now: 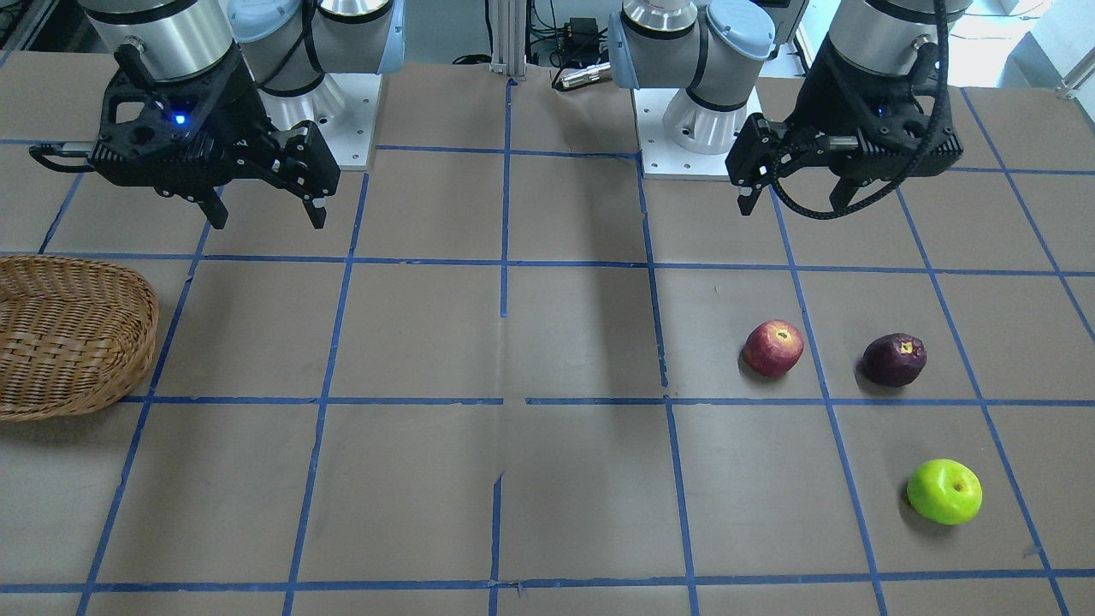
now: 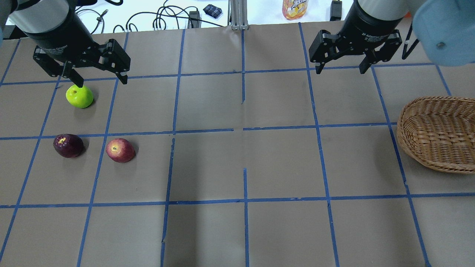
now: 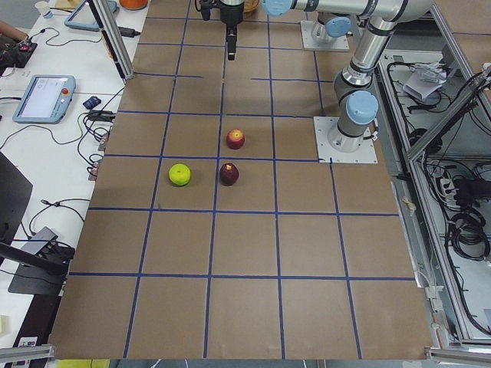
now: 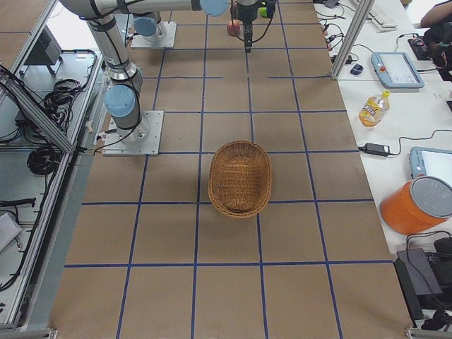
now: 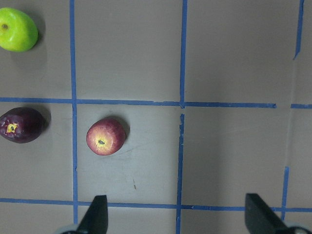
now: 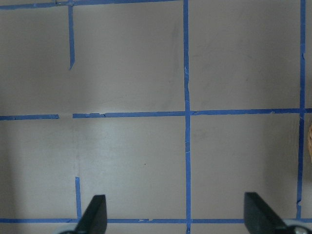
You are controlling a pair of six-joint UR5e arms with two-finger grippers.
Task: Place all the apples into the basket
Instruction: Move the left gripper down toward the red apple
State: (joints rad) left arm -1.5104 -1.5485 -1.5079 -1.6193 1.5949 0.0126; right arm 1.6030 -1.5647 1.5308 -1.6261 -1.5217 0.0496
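Three apples lie on the table on my left side: a lime green one (image 2: 79, 96), a dark maroon one (image 2: 68, 145) and a red one (image 2: 120, 150). All three also show in the left wrist view, green (image 5: 17, 30), maroon (image 5: 20, 125) and red (image 5: 106, 136). My left gripper (image 2: 101, 82) is open and empty, raised above the table, just right of the green apple in the overhead view. The wicker basket (image 2: 438, 133) sits at the far right and looks empty. My right gripper (image 2: 339, 70) is open and empty, raised, left of and beyond the basket.
Blue tape lines grid the brown table. Beyond its far edge are a drink bottle (image 2: 295, 7) and cables. The right wrist view shows bare table with the basket's edge (image 6: 310, 141) at its right. An orange bucket (image 4: 417, 205) and tablets stand on the side bench.
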